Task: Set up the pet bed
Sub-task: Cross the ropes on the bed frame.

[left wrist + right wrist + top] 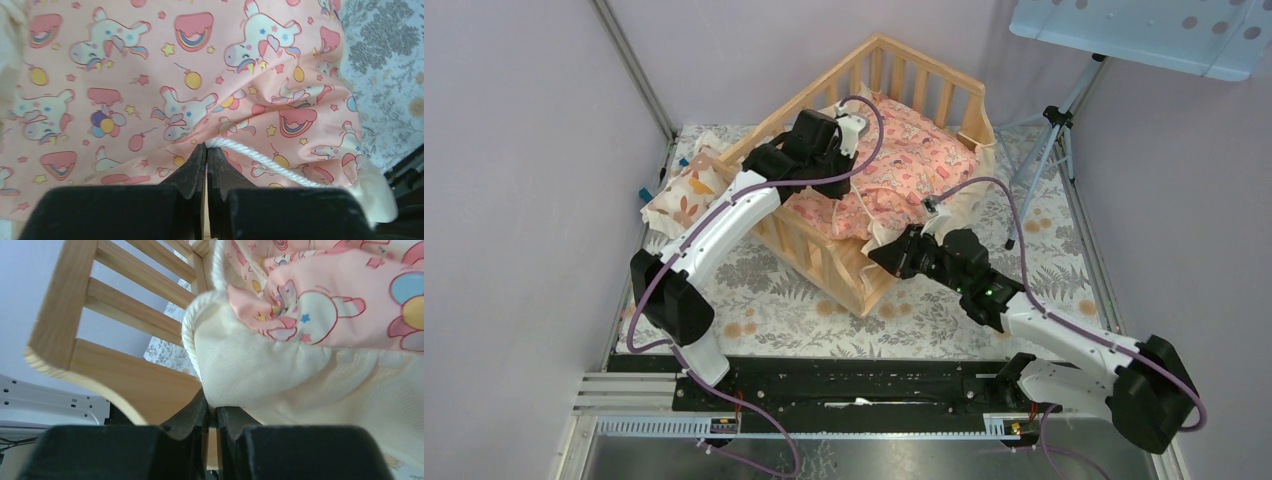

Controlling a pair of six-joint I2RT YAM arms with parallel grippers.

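Cushion-fitting step: pet bed (924,78) sits upper centre of the top view on the counter (754,305), my left pincer (206,150) clamped on the cushion's (914,160) white cord (260,160), right pincer (212,407) pinched narrow on its cream ruffle (280,375); next, probably tug it flat inside the rails.

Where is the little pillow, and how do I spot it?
Find the big wooden pet bed. Just outside its left rail lies the small pillow: cream with orange leaves, unlike the pink unicorn cushion inside the bed.

High rear overview, wrist close-ups sharing cushion (904,170)
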